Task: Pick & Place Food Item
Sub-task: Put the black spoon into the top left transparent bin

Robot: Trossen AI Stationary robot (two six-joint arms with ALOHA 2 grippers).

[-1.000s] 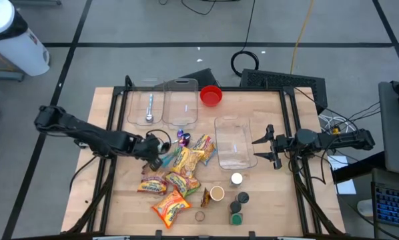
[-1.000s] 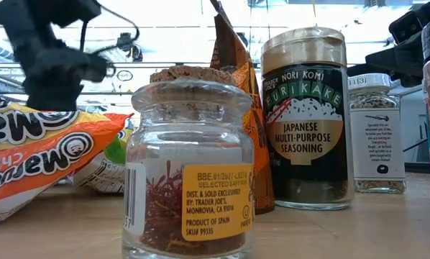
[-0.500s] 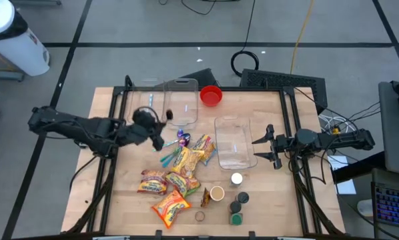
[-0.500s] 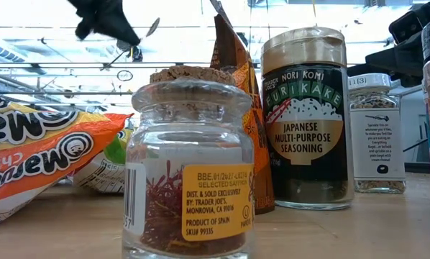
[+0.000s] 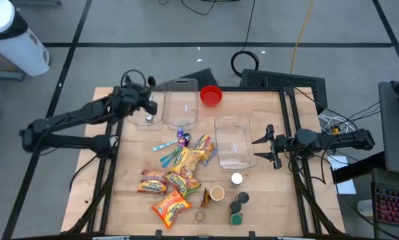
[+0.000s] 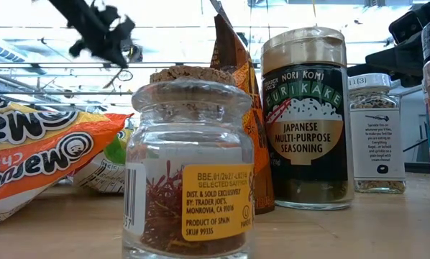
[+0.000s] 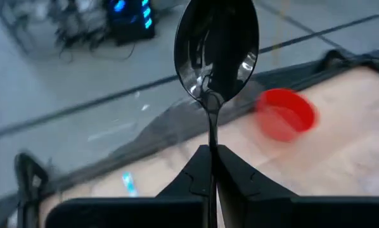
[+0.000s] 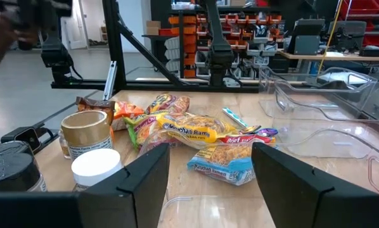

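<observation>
My left gripper point(image 5: 150, 101) hangs above the far left of the table, over the left clear container point(image 5: 138, 115), and is shut on a metal spoon point(image 7: 218, 44). In the low view that gripper point(image 6: 103, 39) shows high up at the left. Another metal spoon point(image 5: 149, 118) lies inside that container. Several snack bags point(image 5: 181, 167) lie in a heap on the wood at mid-table. My right gripper point(image 5: 269, 148) waits open at the table's right side, nothing between its fingers. My left gripper pinches the spoon's handle point(image 7: 210, 130) between its two fingers, a little way behind the bowl. The spoon runs on ahead along the fingers, its bowl point(image 7: 218, 47) foremost. It is lifted clear of everything, with the fingers slanting down toward the far edge.
A second clear container point(image 5: 181, 102) and a red bowl point(image 5: 211, 95) stand at the far edge. A third clear container point(image 5: 234, 143) sits beside my right gripper. Coloured plastic spoons point(image 5: 167, 148) lie by the bags. Spice jars point(image 5: 236, 200) cluster near the front edge.
My left gripper has risen from the heap of snack bags and swung toward the table's far left corner, carrying the metal spoon clear of the table. It has turned as it went and now sits over the left clear container.
</observation>
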